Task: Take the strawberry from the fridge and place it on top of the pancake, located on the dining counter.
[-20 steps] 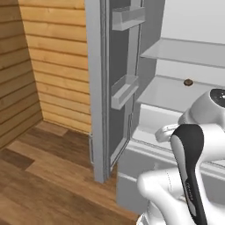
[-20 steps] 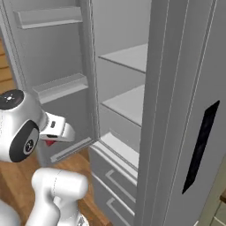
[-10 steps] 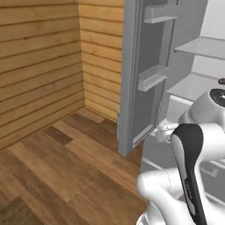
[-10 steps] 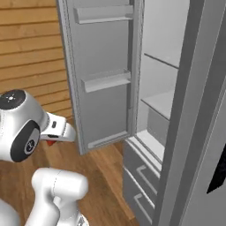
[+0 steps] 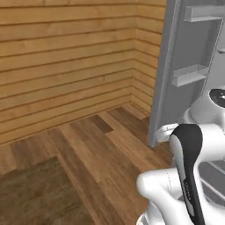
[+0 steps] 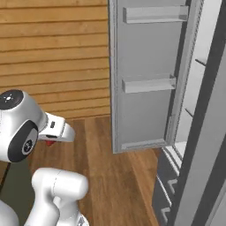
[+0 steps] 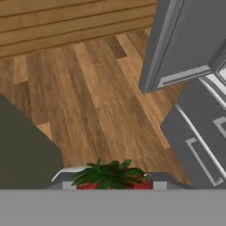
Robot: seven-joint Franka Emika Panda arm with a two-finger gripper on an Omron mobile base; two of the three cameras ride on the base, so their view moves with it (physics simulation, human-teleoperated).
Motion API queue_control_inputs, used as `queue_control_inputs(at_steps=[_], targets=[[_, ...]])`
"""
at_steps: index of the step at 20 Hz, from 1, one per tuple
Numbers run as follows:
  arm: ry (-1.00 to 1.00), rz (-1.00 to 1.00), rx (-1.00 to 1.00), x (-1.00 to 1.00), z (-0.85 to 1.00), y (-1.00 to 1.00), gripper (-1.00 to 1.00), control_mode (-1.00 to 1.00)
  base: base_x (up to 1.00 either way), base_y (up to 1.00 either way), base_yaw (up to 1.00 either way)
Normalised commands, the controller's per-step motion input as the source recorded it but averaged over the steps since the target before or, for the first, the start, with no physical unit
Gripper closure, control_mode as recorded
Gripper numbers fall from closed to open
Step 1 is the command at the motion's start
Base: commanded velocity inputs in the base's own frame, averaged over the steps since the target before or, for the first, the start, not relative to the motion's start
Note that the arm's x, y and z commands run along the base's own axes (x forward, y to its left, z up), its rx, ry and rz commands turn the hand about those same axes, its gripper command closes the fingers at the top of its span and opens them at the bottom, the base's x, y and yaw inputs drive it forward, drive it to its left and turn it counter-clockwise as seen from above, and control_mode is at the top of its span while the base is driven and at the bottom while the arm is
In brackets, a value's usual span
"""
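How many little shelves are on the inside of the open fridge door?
2: an upper door shelf near the top of the fridge door and a lower door shelf halfway down. More may sit above the picture.

strawberry [image 7: 110,176] in the pincer [image 7: 111,184], left of fridge [image 6: 150,79].

The base has turned away from the fridge [image 6: 150,79], so both base views have swung left. In the left base view the open door, first in the middle with the white shelves to its right, now stands at the right edge, and the shelves and the small brown item on them have left the picture. The plank wall [image 5: 66,61] and wooden floor [image 5: 88,154] now take most of it. In the right base view the door has slid from left to centre.
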Motion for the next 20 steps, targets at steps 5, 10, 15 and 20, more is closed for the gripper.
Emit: queue_control_inputs(at_steps=[5, 10, 15, 20], targets=[[0.00, 0.00, 0.00, 0.00, 0.00, 0.00, 1.00, 1.00, -0.02, 0.36, 0.60], [0.00, 0.00, 0.00, 0.00, 0.00, 0.00, 1.00, 1.00, 0.06, 0.46, 0.32], [0.00, 0.00, 0.00, 0.00, 0.00, 0.00, 1.00, 1.00, 0.68, 0.63, 0.22], [0.00, 0.00, 0.00, 0.00, 0.00, 0.00, 1.00, 1.00, 0.98, 0.35, 0.14]])
